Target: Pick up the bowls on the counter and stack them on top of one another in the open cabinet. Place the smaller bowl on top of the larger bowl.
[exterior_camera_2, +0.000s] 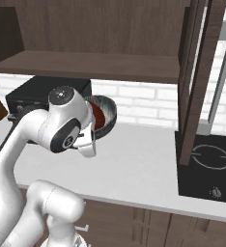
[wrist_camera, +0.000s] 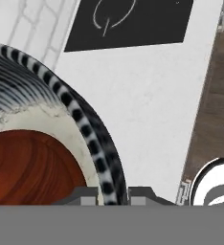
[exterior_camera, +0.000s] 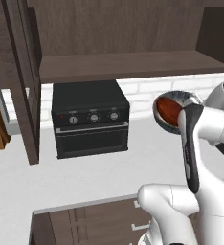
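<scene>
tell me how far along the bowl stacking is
Done: the smaller bowl already sits inside the larger bowl. In hand: the gripper pinches the larger bowl's rim, holding the tilted pair above the counter. Left: setting the stack on the open cabinet shelf, which holds no bowl yet.

Two cameras behind me, at my seven and five o'clock, both look forward and down over the counter (exterior_camera: pixel 85 172) and open cabinet (exterior_camera_2: pixel 95 65), while my hand camera (very close) stares along my fingers (wrist_camera: pixel 87 195).
</scene>
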Available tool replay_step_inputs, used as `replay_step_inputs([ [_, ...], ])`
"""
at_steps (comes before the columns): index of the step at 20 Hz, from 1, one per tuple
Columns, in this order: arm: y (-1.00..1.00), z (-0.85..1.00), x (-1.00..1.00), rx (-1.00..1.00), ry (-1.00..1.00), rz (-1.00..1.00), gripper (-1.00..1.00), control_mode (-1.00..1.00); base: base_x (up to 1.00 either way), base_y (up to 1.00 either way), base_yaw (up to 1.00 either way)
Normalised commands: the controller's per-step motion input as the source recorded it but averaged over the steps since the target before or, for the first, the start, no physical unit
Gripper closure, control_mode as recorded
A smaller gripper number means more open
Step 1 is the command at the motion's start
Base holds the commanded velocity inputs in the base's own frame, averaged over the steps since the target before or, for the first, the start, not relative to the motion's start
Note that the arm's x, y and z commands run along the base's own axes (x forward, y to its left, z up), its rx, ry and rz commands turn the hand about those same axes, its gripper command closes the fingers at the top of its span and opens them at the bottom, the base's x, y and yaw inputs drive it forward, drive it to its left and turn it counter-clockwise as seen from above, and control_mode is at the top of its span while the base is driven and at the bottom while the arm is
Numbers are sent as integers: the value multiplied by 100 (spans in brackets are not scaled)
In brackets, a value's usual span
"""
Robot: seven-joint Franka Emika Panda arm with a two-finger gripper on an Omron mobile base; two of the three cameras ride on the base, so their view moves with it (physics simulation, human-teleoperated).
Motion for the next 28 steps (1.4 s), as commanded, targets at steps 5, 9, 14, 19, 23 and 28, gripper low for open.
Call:
replay_step_inputs([
  [5,17,100,-27,0,-28,0,100,-100,0,0,0],
  [9,18,100,-16,0,-15,-1,100,-100,0,0,0],
  [14,17,99,12,0,0,0,100,-100,0,0,0],
  [19,17,80,29,0,-1,0,100,-100,0,0,0],
  [23,8,36,47,0,-10,0,100,-100,0,0,0],
  [28,8,17,77,0,-1,-1,100,-100,0,0,0],
])
